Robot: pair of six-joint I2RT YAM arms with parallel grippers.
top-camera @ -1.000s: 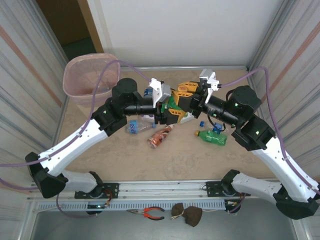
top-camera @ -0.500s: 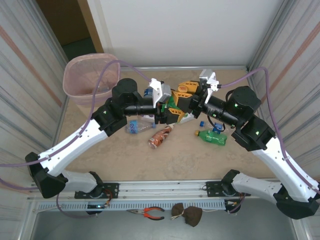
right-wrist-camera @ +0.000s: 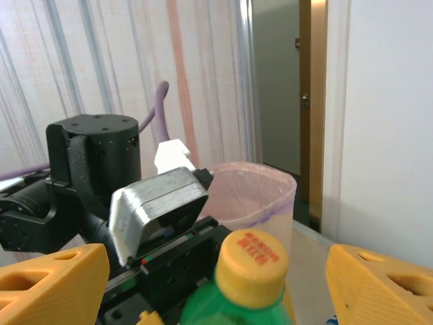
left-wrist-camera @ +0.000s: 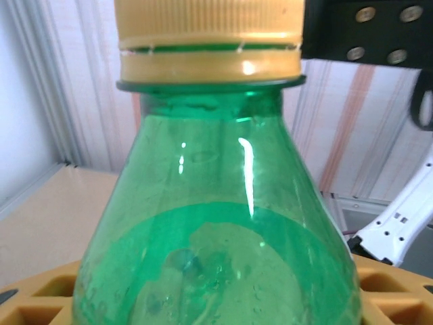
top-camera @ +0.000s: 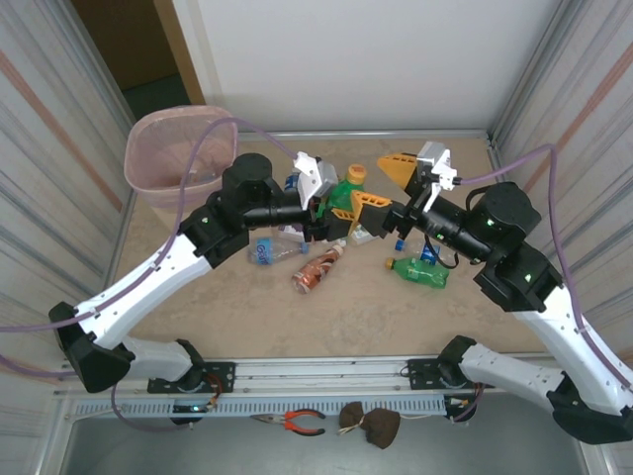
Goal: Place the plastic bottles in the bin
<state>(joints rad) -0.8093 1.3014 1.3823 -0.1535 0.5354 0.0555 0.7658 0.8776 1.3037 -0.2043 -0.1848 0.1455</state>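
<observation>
Standing at the far left corner of the table [top-camera: 346,317], the bin [top-camera: 168,148] was pale pink and upright. A clear bottle [top-camera: 275,247] and a brownish bottle [top-camera: 318,269] lay on the table. Just right of them, the left gripper [top-camera: 334,213] clamped an upright yellow-capped green bottle [top-camera: 344,195] above the table. The right gripper [top-camera: 381,183] gaped wide just beside its cap, gripping nothing. Farther right lay a labelled green bottle [top-camera: 417,272].

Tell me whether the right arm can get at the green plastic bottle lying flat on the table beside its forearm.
Probably yes. The right gripper is open and gripping nothing, and the green plastic bottle lies uncovered close beside its forearm; the arm would have to fold back and down, which looks awkward.
</observation>
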